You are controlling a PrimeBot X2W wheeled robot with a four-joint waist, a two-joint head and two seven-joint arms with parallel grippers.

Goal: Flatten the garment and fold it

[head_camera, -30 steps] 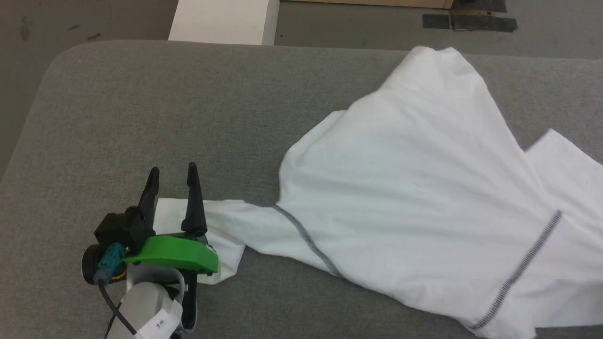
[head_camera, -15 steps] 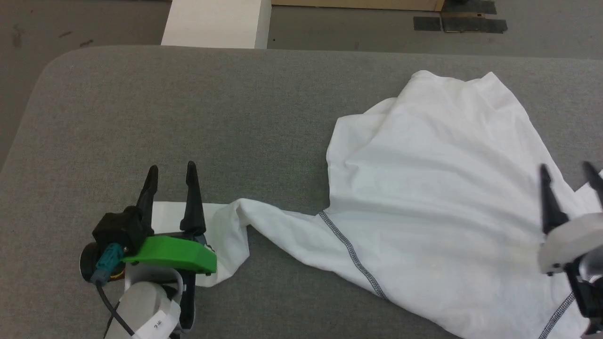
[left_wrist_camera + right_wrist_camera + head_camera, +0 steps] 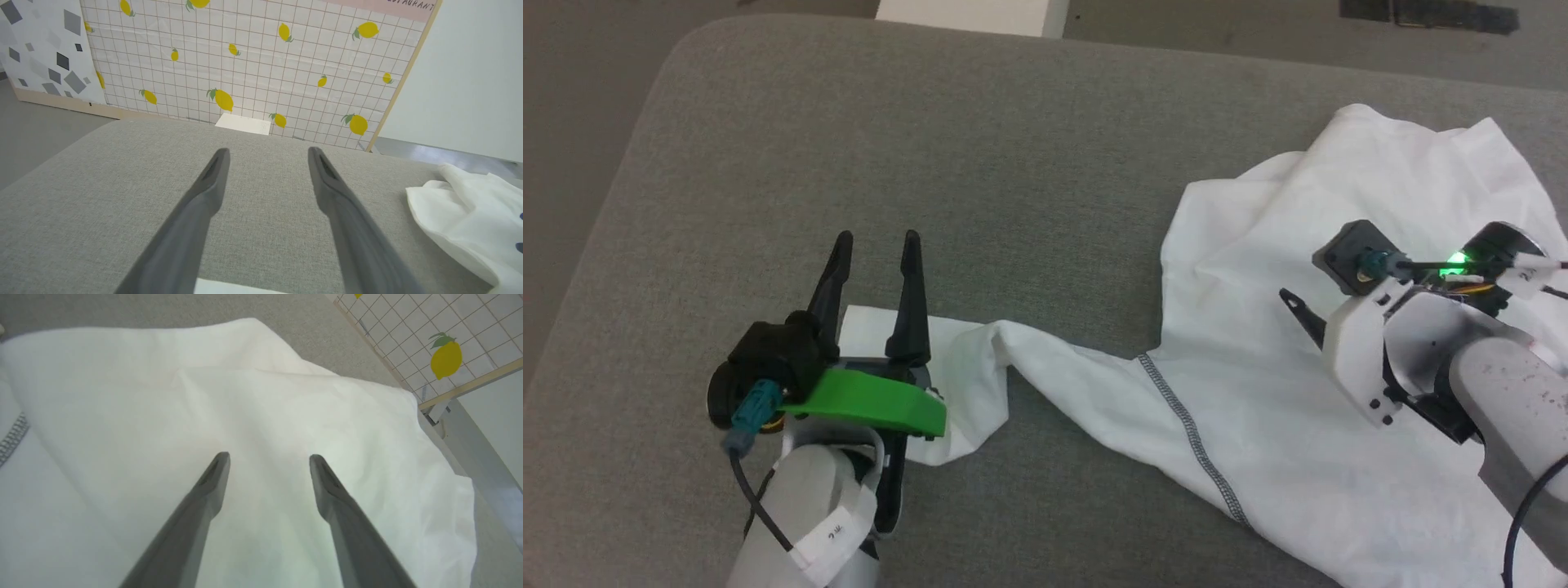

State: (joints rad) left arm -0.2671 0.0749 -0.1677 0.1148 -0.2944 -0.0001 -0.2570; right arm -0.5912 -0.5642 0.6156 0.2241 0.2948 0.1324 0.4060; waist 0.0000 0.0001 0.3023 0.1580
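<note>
A grey fabric-covered table (image 3: 931, 122) carries a large white long-sleeved garment (image 3: 1298, 425). The body of the garment lies rumpled on the right half of the table and runs off towards the near right corner. One sleeve stretches left along the near side, and its flat cuff ends near the middle of the left half. A dark grey zigzag seam (image 3: 1192, 441) runs diagonally where the sleeve meets the body.

The left gripper (image 3: 876, 237) sits over the cuff with its two dark fingers wide apart, pointing towards the far edge and gripping nothing. It does not touch the fabric.

The right gripper (image 3: 268, 456) hangs over the body of the garment with its fingers also spread apart. White cloth lies beneath and between them, and none is pinched.

Beyond the far edge stands a white box (image 3: 968, 10). Behind it is a wall panel (image 3: 245, 61) printed with a grid and yellow lemons.
</note>
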